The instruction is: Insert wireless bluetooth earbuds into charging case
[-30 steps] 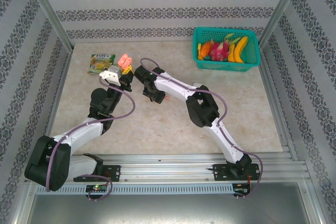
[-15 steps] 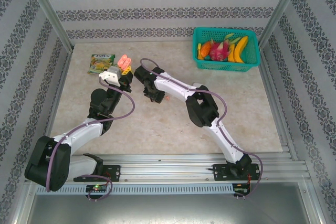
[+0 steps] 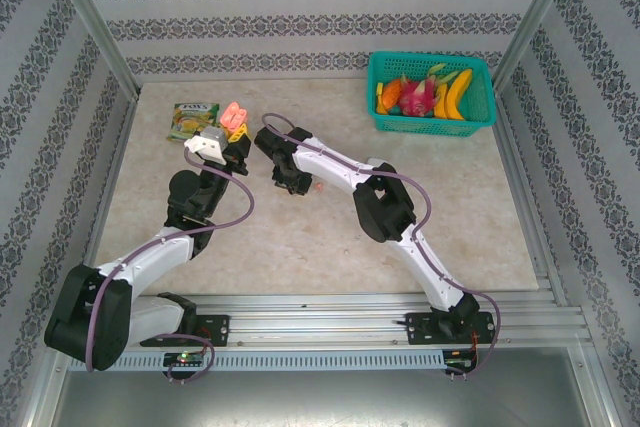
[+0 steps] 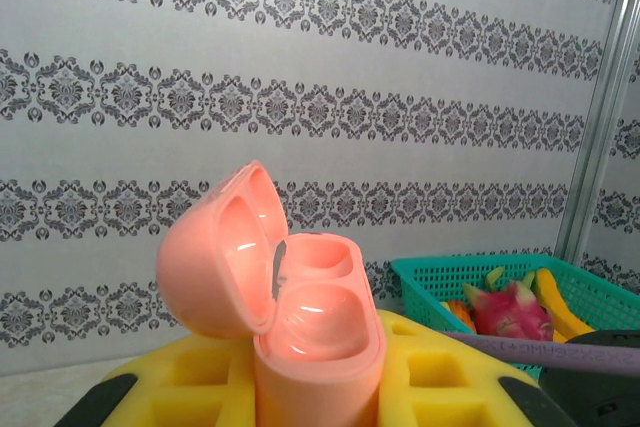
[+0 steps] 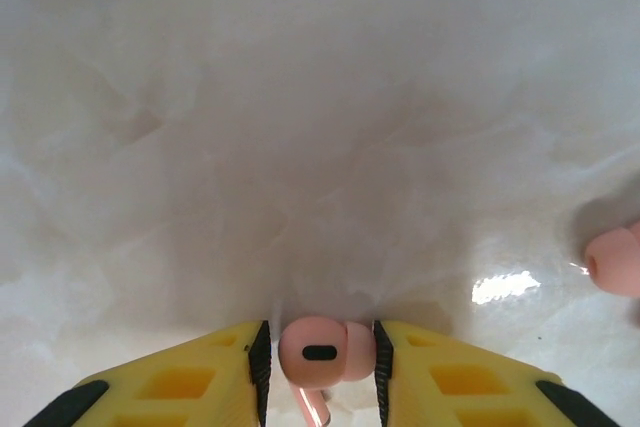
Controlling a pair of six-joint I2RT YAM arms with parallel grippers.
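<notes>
Open pink case [image 4: 310, 347] — basket [image 3: 430, 125] w/ fruit [image 3: 420, 95].

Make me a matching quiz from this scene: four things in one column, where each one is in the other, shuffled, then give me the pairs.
Things
1. pink charging case
2. pink earbud with the dark slot
3. second pink earbud
4. dragon fruit

Places
A. in the green basket
B. between the fingers of the right hand
C. gripped in the left hand, lid open
D. lying loose on the table

Pairs: 1-C; 2-B; 3-D; 4-A
</notes>
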